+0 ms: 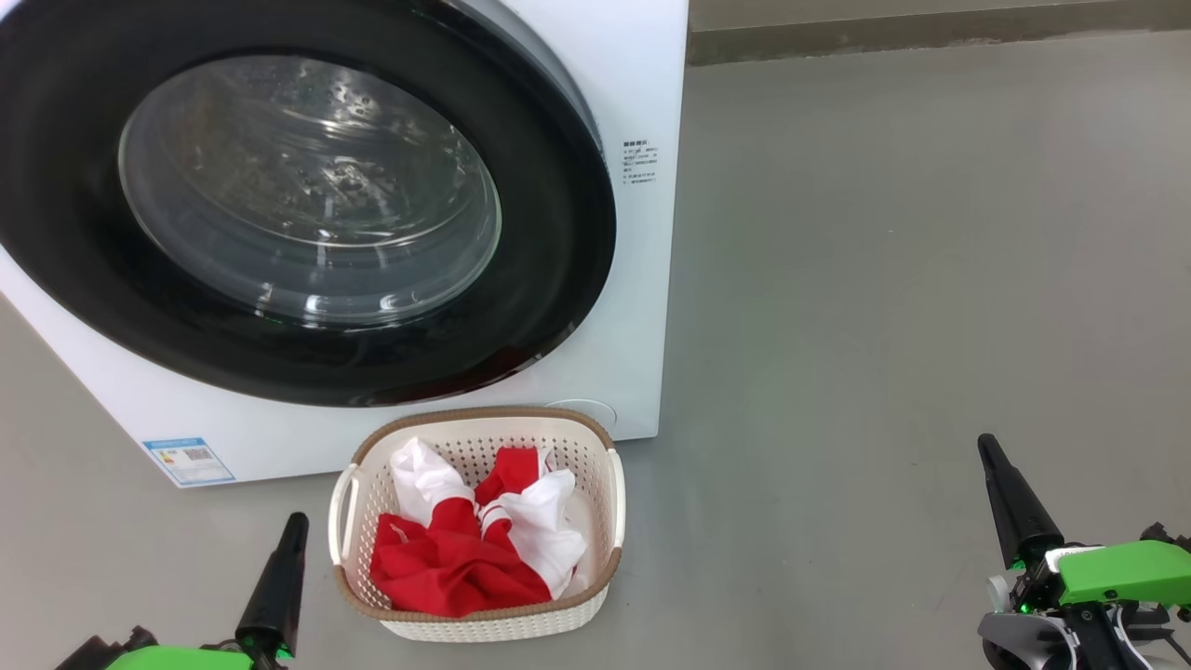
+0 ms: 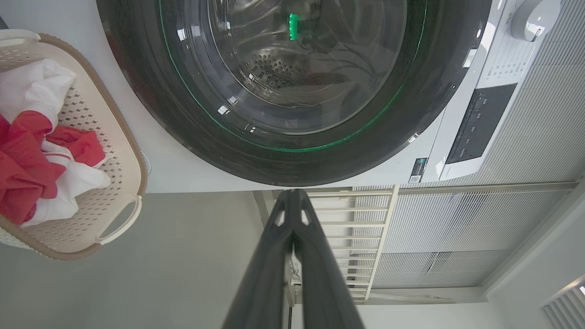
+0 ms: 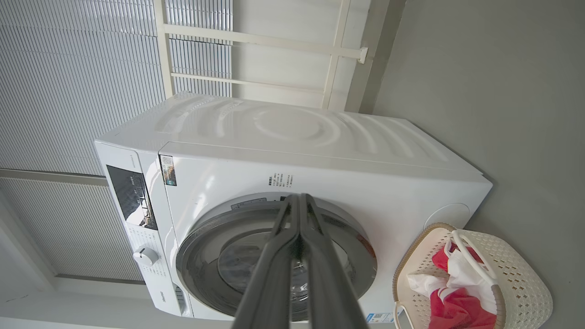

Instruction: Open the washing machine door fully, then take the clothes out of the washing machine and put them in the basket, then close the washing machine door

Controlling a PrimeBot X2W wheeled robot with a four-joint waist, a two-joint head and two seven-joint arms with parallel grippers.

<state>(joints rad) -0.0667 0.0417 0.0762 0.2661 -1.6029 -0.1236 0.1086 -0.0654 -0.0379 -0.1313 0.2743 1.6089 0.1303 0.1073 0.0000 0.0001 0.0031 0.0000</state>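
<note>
The washing machine (image 1: 642, 279) is a white box with its round black-rimmed door (image 1: 307, 205) lying flat against its front, glass bowl at the centre. In front of it on the floor stands the cream basket (image 1: 484, 623), holding the red and white clothes (image 1: 470, 544). My left gripper (image 1: 296, 523) is shut and empty, just left of the basket. Far to the right of the basket, my right gripper (image 1: 984, 445) is also shut and empty. The wrist views show the door (image 2: 292, 91) (image 3: 274, 256), the basket (image 2: 114, 183) (image 3: 521, 283) and the clothes (image 2: 27, 164) (image 3: 452, 301).
Grey floor (image 1: 912, 279) spreads wide to the right of the machine. A blue label sticker (image 1: 189, 461) sits low on the machine's front. Behind the machine stand a pale railing (image 3: 256, 41) and a ribbed wall (image 3: 68, 68).
</note>
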